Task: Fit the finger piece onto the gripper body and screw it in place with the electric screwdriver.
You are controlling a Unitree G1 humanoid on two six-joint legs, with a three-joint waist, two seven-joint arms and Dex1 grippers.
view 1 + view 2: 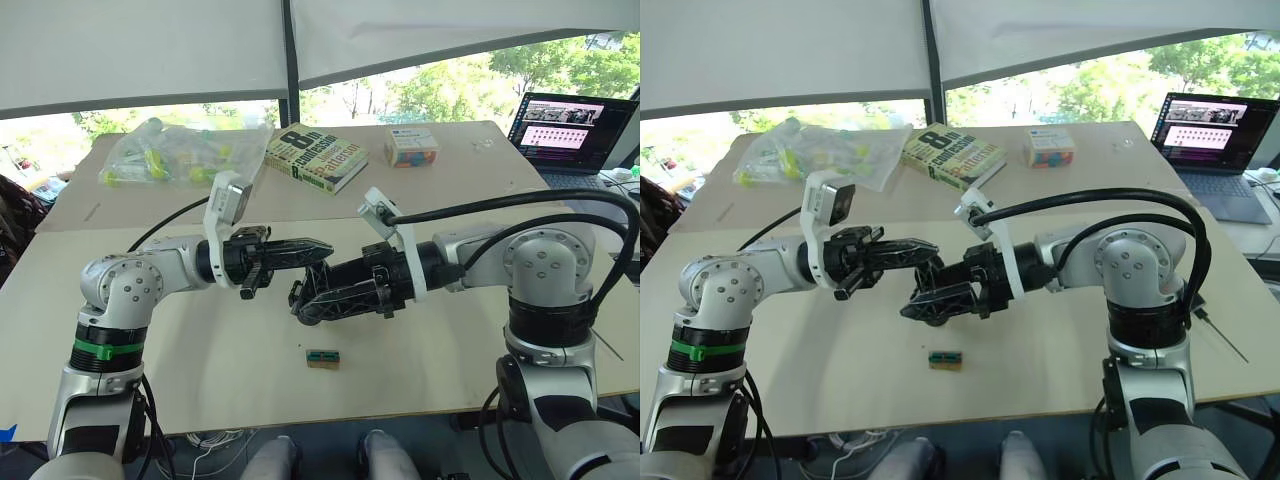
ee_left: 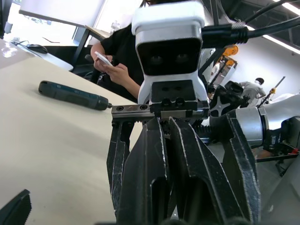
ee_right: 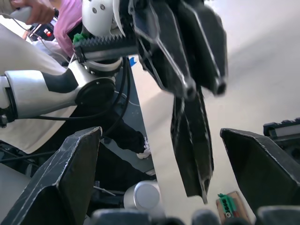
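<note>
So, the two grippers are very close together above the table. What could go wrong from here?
1. The right gripper is open and its fingers flank the left gripper. A small slip may knock or jam them together.
2. The screwdriver lies close to the edge of the table, apart from both grippers. A wide swing of an arm might push it off.

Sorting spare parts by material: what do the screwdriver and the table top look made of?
Screwdriver: probably plastic or rubber-coated, a dark matte teal barrel with little shine, and a thin bit that looks metal. Table top: pale, flat and matte, likely laminate or painted board; I cannot tell which.
</note>
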